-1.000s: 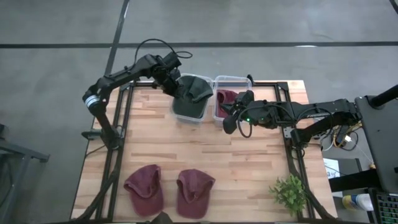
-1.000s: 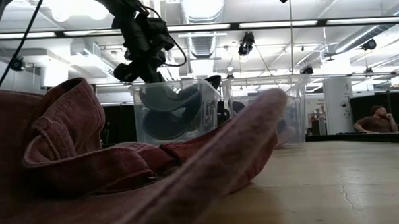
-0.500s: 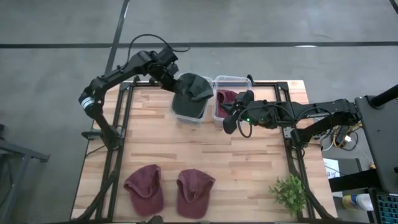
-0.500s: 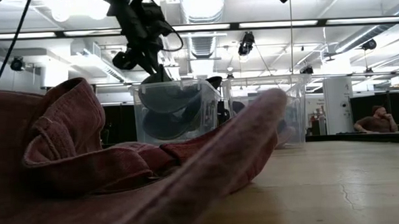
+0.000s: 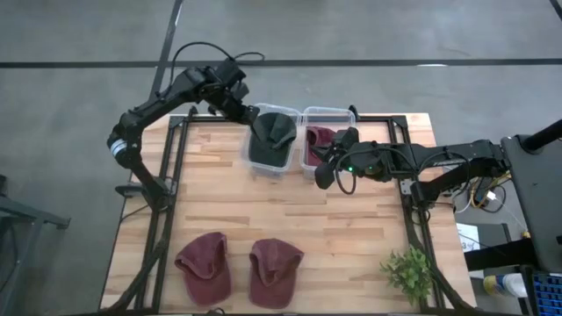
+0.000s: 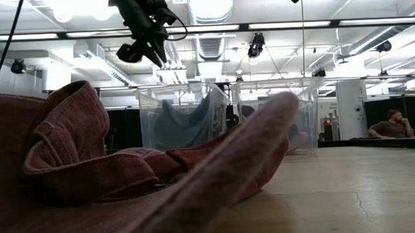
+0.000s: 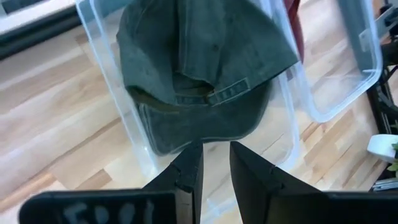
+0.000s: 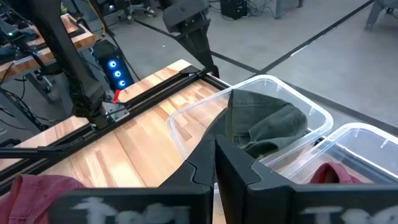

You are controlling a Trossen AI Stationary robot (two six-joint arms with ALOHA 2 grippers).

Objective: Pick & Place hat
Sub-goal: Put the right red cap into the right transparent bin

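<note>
A dark green cap (image 5: 270,139) lies crumpled inside the left clear bin (image 5: 248,160); in the left wrist view the green cap (image 7: 205,74) shows its strap side up. My left gripper (image 5: 244,109) hangs open above the bin's far-left corner, clear of the cap, and stands high over the bin (image 6: 160,57). A maroon cap (image 5: 318,140) sits in the right clear bin (image 5: 330,111). My right gripper (image 5: 321,175) hovers shut at that bin's near-left corner. Two more maroon caps (image 5: 204,263) (image 5: 274,270) rest crown up near the table's near edge.
A small green plant (image 5: 408,270) stands at the near right corner. Bare wood stretches between the bins and the near caps. One maroon cap (image 6: 90,171) fills the low view's foreground. A person (image 6: 389,126) sits far behind the table.
My left gripper has let go of the green cap and has risen nearly straight up. The cap, first held bulging above the bin's rim, has dropped and settled inside the left bin.
</note>
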